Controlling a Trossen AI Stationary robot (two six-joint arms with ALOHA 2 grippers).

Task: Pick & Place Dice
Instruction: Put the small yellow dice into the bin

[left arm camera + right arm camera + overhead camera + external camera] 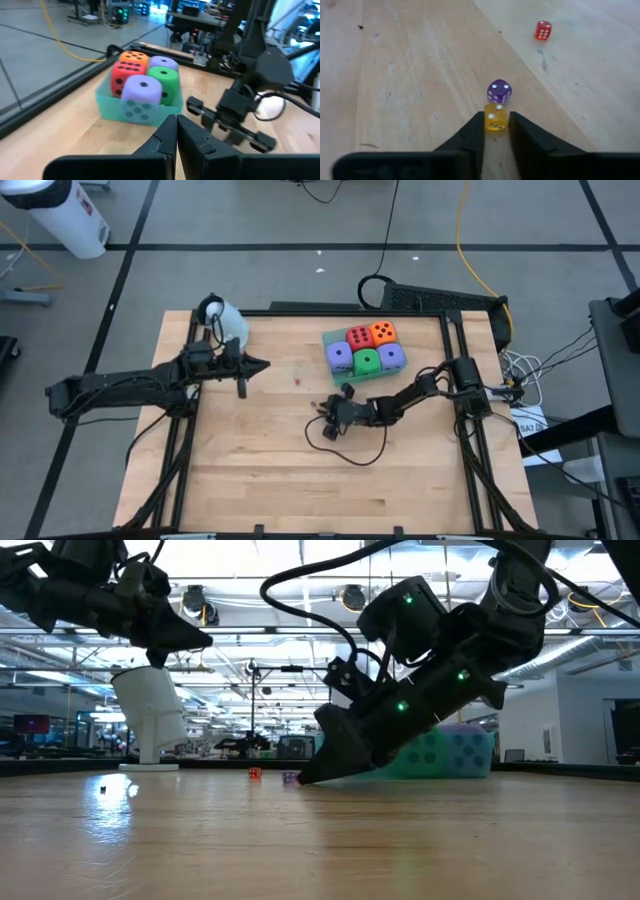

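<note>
Five soft cubes with dark pips fill a green tray (327,338) at the table's far middle: red (359,337), orange (383,332), green (367,362) and two purple-blue (340,357). On the bare wood lie three tiny dice. The yellow one (495,119) sits between the fingers of my right gripper (496,122), a purple one (499,92) lies just beyond it, and a red one (543,30) lies farther toward the left. My right gripper (318,408) is low at the table's middle. My left gripper (262,365) hovers shut at the far left and holds nothing. My right gripper pinches the tiny yellow die by two opposite side faces (489,120), right at the free ends of its two fingers. The fingers slant down from the table's right side toward its left. The die's underside looks to be on the wood.
A white upright object (225,320) stands at the far left corner, behind my left arm. Black rails (455,380) run along the table's sides. A cable loops on the wood (350,450) below my right arm. Bare wood lies toward the near edge.
</note>
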